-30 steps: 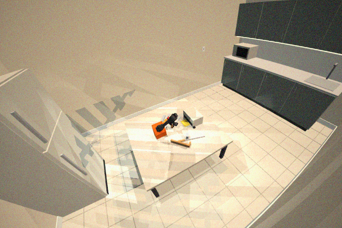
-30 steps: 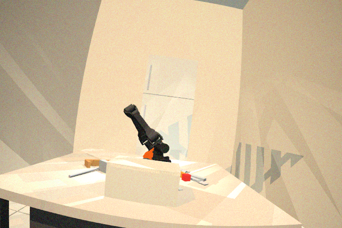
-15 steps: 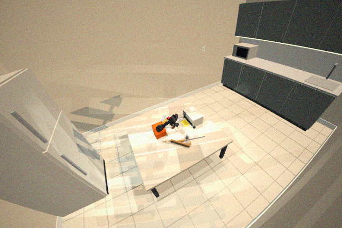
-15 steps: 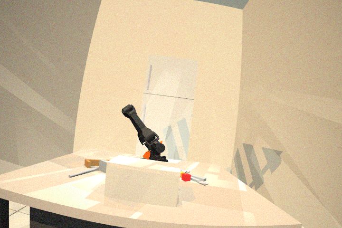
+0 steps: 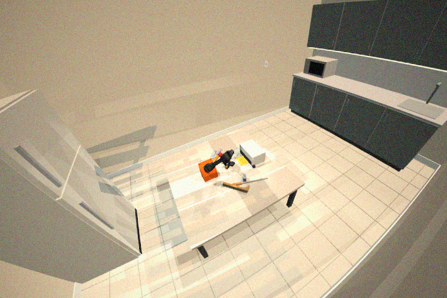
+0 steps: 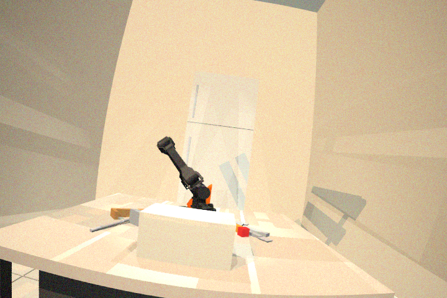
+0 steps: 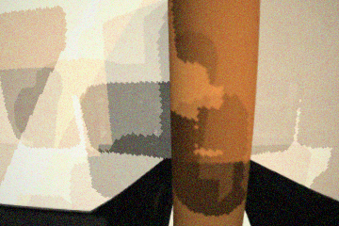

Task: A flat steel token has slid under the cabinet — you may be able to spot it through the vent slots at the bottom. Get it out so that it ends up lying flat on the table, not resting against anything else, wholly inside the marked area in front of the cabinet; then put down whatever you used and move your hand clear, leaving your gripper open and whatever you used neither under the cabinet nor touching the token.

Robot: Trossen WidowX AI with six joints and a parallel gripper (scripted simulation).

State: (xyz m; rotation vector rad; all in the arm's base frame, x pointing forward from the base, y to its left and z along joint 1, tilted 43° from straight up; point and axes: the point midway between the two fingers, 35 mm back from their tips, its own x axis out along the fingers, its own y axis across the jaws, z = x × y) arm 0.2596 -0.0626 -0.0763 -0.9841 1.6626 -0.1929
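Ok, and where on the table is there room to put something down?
Best room, I think: the wide stretch between the brown bar and the table's long edge above the two visible legs. It is crowded between the orange block and the white cabinet: arm, yellow area.

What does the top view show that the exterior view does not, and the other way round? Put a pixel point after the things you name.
Only the top view shows the microwave (image 5: 316, 68), the sink tap (image 5: 433, 93) and the yellow patch (image 5: 242, 161).

Only the exterior view shows a strip of ceiling (image 6: 294, 4).

Both show the fridge (image 5: 100, 196) (image 6: 224, 102), the white cabinet (image 5: 254, 151) (image 6: 185, 238), the black arm (image 5: 216, 162) (image 6: 187, 174) and the red block (image 5: 220, 154) (image 6: 243, 231).
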